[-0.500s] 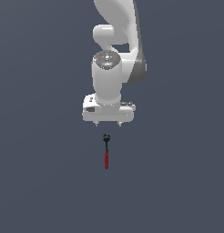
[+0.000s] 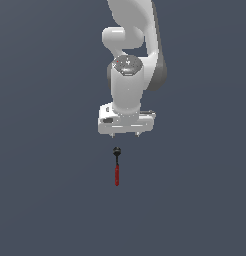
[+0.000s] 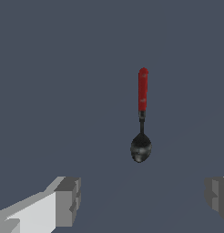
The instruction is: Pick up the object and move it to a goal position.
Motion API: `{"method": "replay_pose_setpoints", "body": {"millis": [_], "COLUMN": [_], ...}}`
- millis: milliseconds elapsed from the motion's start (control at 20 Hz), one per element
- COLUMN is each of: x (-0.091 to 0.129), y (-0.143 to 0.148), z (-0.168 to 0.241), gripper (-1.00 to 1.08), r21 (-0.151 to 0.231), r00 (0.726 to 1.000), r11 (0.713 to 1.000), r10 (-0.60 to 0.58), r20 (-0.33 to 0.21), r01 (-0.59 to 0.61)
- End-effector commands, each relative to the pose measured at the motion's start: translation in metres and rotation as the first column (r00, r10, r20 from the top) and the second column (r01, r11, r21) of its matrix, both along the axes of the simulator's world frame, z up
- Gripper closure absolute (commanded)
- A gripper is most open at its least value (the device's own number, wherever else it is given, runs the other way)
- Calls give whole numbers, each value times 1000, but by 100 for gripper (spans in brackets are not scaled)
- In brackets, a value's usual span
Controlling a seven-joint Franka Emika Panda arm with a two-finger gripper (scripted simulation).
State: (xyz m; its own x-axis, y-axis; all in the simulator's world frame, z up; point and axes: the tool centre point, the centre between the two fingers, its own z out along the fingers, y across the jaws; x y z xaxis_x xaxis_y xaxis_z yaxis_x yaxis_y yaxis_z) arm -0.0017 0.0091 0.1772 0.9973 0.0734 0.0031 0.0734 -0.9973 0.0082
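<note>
The object [image 2: 116, 167] is a small spoon-like tool with a red handle and a black shaft ending in a round black head; it lies flat on the dark grey floor. In the wrist view the object [image 3: 141, 116] sits beyond the fingers, its head nearest them. My gripper [image 2: 125, 136] hovers above and just behind the head end, not touching it. Both fingertips [image 3: 68, 200] stand far apart with nothing between them, so the gripper [image 3: 141, 198] is open.
The white arm [image 2: 130, 65] rises from the gripper toward the top of the exterior view. Plain dark grey floor [image 2: 45, 200] surrounds the tool on all sides.
The arm and gripper have shifted slightly; the tool lies where it was.
</note>
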Motion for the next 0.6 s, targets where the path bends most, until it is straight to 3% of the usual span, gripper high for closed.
{"method": "replay_pose_setpoints", "body": {"millis": [0,550], "x": [-2,11], "y": [5,-3], "z": [1,-20], "gripper": [-92,-92], "r21": [0,3], "r00": [1000,1000], "r11": [1000,1000], "r10": [14,15], "r20": [-2,-2], "r01": [-14,-15]}}
